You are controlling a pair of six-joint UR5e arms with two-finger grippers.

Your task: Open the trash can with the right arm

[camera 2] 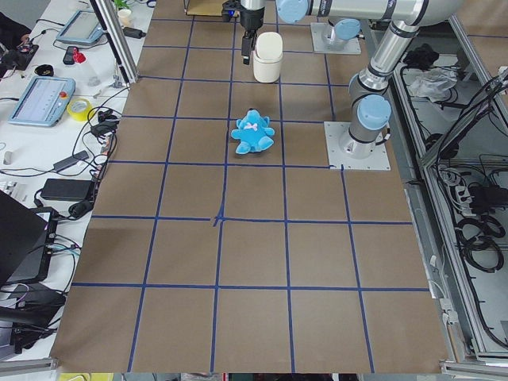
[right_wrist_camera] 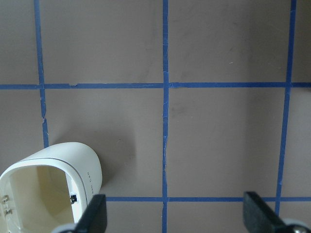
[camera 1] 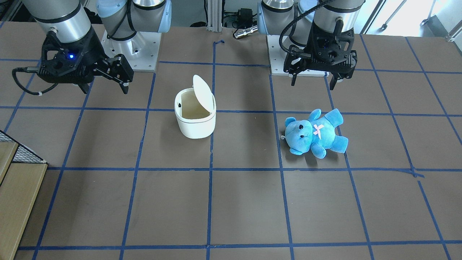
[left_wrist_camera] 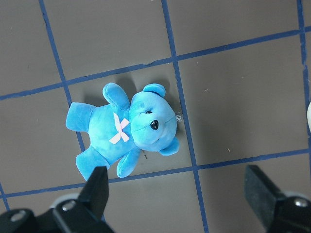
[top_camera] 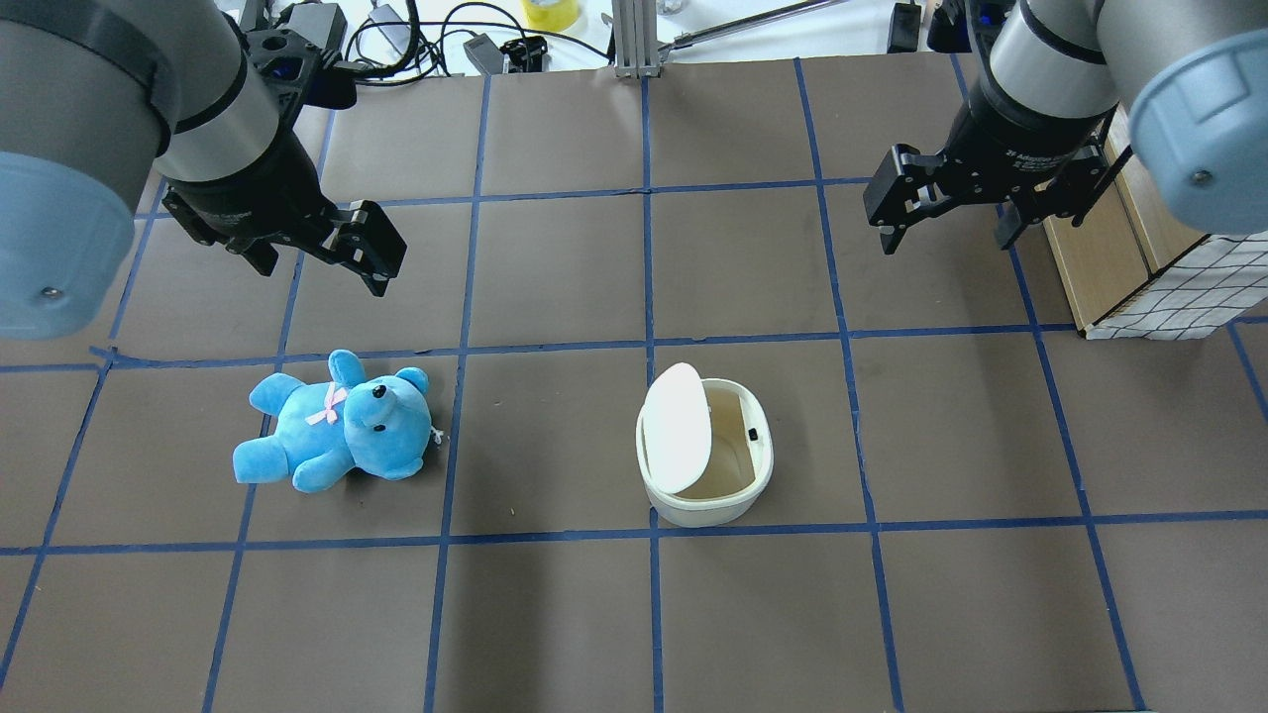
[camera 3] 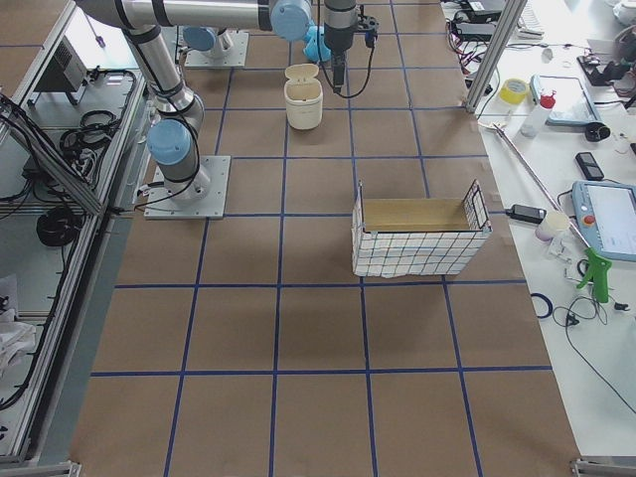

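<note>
The white trash can (top_camera: 710,503) stands near the table's middle with its lid (top_camera: 678,428) tipped up and its empty inside showing. It also shows in the front view (camera 1: 195,124) and at the lower left of the right wrist view (right_wrist_camera: 56,177). My right gripper (top_camera: 946,226), with the blue light (camera 1: 71,56), hangs open and empty above the table, apart from the can, farther back and to the right in the overhead view. My left gripper (top_camera: 322,259) is open and empty above a blue teddy bear (top_camera: 337,436).
The teddy bear (left_wrist_camera: 126,128) lies on its back on the table's left half. A wire basket with a wooden box (top_camera: 1169,287) stands at the right edge, close to my right arm. Blue tape lines grid the brown table (top_camera: 555,614).
</note>
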